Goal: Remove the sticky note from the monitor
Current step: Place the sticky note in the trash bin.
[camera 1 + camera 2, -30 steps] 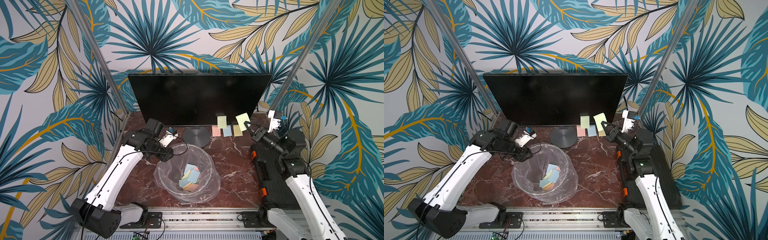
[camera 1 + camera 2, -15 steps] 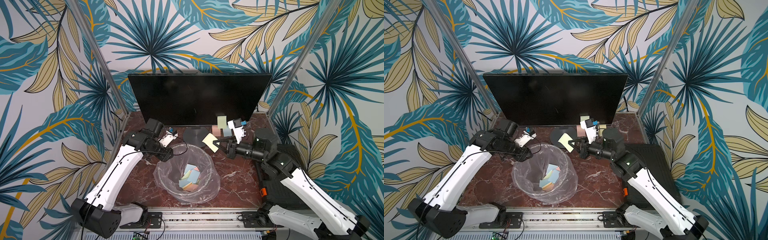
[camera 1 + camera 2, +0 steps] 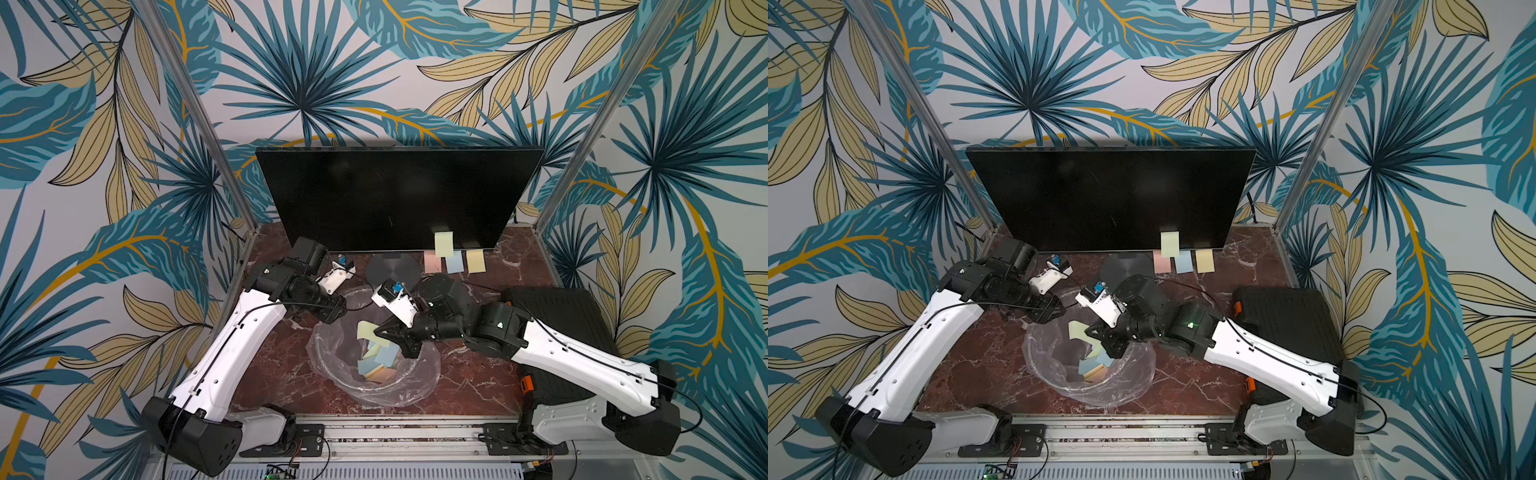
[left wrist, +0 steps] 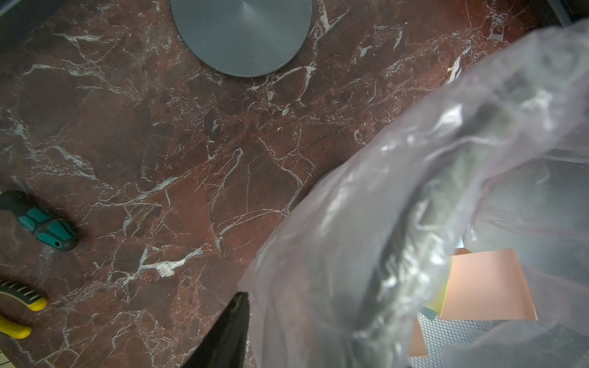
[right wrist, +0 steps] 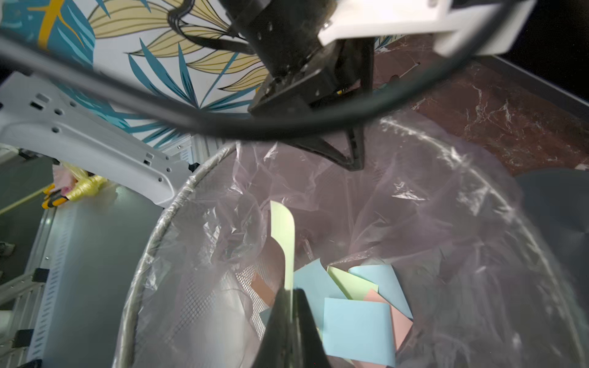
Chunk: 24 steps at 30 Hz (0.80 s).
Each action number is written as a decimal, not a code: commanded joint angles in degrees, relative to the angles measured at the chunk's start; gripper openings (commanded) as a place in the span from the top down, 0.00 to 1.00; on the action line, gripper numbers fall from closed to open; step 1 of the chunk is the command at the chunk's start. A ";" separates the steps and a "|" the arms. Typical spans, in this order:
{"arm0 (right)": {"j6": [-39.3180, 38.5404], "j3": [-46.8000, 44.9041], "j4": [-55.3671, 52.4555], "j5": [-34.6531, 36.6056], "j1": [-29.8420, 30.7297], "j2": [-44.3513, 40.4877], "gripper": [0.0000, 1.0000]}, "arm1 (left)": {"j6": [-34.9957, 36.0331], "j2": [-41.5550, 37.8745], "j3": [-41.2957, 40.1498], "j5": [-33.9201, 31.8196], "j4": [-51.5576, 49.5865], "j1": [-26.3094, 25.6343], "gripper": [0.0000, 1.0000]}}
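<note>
Marble tabletop (image 3: 478, 374), palm-leaf walls (image 3: 124, 166), right fingers (image 5: 277, 331) pinching sticky note (image 5: 283, 232) over bin (image 3: 332, 361), left fingers (image 4: 229, 334) clamping bin

Bright, even top views; wrist views dimmer, glare on the plastic liner (image 4: 382, 223), right gripper (image 5: 291, 291) blurred up close.

One monitor (image 3: 395, 195), one lined bin (image 3: 424, 376)
</note>
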 commanded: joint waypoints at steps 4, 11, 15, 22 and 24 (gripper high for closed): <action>-4.32 1.20 -2.90 4.21 2.44 1.79 0.55 | 0.12 0.10 1.38 -0.76 -0.47 0.03 0.50; -3.90 -0.07 0.06 5.23 2.54 -0.67 0.42 | 0.08 0.22 1.56 -0.82 -0.52 0.08 0.50; -3.97 -0.39 0.77 6.23 2.53 -0.57 0.39 | 0.11 0.11 1.56 -0.74 -0.44 0.01 0.50; -3.00 -2.98 4.72 9.38 2.54 -1.31 0.36 | 1.99 0.01 6.35 3.12 -3.18 -0.05 0.18; -2.68 -3.73 5.73 9.55 2.49 -2.02 0.34 | 3.43 -0.70 8.25 4.64 -4.12 -0.09 0.01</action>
